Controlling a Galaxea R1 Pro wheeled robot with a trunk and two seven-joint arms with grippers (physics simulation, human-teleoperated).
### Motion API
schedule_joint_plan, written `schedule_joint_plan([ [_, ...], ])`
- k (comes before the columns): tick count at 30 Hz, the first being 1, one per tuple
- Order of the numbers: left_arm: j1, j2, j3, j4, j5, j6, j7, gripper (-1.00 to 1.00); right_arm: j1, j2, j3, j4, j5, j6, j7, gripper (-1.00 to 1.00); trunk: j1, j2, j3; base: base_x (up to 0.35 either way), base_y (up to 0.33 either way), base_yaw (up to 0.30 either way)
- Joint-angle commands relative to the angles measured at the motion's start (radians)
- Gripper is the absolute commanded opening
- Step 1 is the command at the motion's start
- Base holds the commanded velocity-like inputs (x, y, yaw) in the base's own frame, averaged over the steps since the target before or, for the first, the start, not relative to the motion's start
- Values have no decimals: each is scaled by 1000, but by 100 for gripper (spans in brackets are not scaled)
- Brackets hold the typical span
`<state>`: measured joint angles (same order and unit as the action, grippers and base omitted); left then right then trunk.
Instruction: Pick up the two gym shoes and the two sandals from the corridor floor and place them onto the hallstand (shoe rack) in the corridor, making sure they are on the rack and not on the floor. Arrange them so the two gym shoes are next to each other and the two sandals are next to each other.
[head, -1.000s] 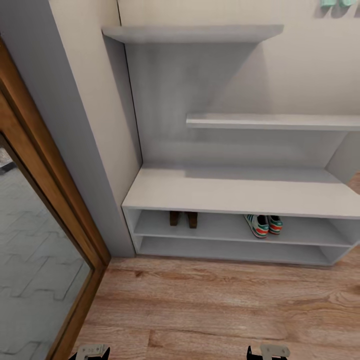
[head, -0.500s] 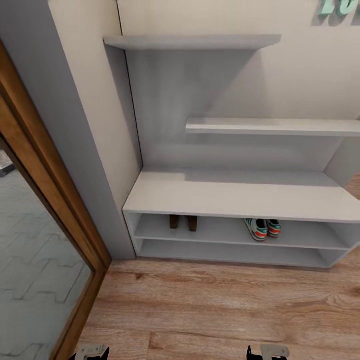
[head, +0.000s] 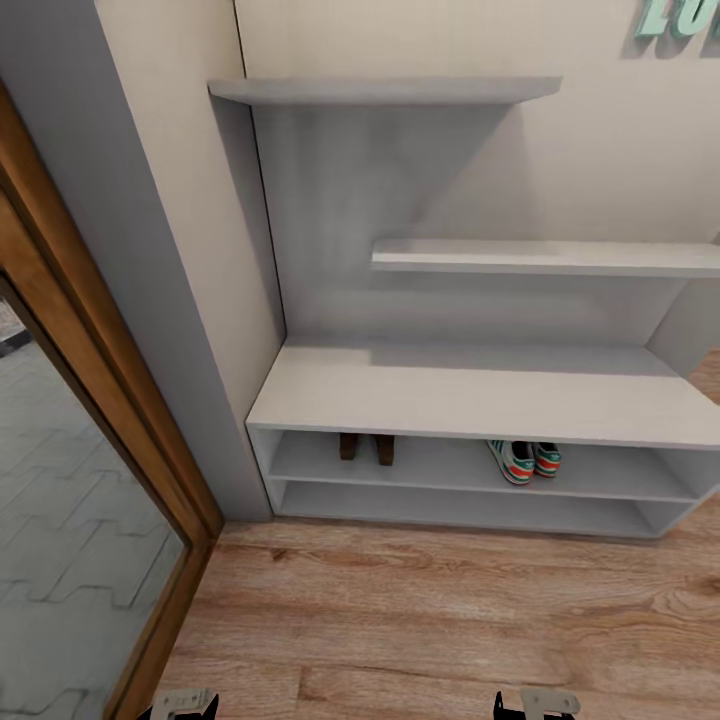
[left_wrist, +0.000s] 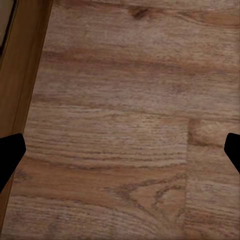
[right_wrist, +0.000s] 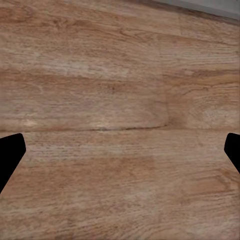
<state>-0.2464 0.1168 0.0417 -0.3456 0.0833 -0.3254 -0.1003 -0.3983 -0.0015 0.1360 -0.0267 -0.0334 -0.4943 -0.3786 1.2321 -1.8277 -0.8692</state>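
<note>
Head view: the pale grey hallstand (head: 470, 395) stands against the wall on the wood-plank corridor floor (head: 450, 620). On its upper shelf tier sit the two gym shoes (head: 527, 460), cream-white with green stripes and red-orange accents, side by side toward the right, and the two dark-brown sandals (head: 366, 447), side by side toward the left, well apart from the sneakers. Left gripper (left_wrist: 120, 150) and right gripper (right_wrist: 120, 150) both hang over bare floor, jaws spread wide and empty.

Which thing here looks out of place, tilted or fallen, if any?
Nothing stands out. The two sandals stand side by side on the hallstand's upper open tier, and the two gym shoes sit together further along it. No shoe lies on the corridor floor.
</note>
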Motion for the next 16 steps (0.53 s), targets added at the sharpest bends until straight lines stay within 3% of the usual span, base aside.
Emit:
schedule_joint_plan([
  [1,-1,0,4,1,9,-1,-10,100,0,0,8,1,-3,-1,-5,100,0,0,-1,0,0,0],
  [16,-1,0,4,1,9,-1,-10,100,1,1,8,1,-3,-1,-5,100,0,0,-1,0,0,0],
])
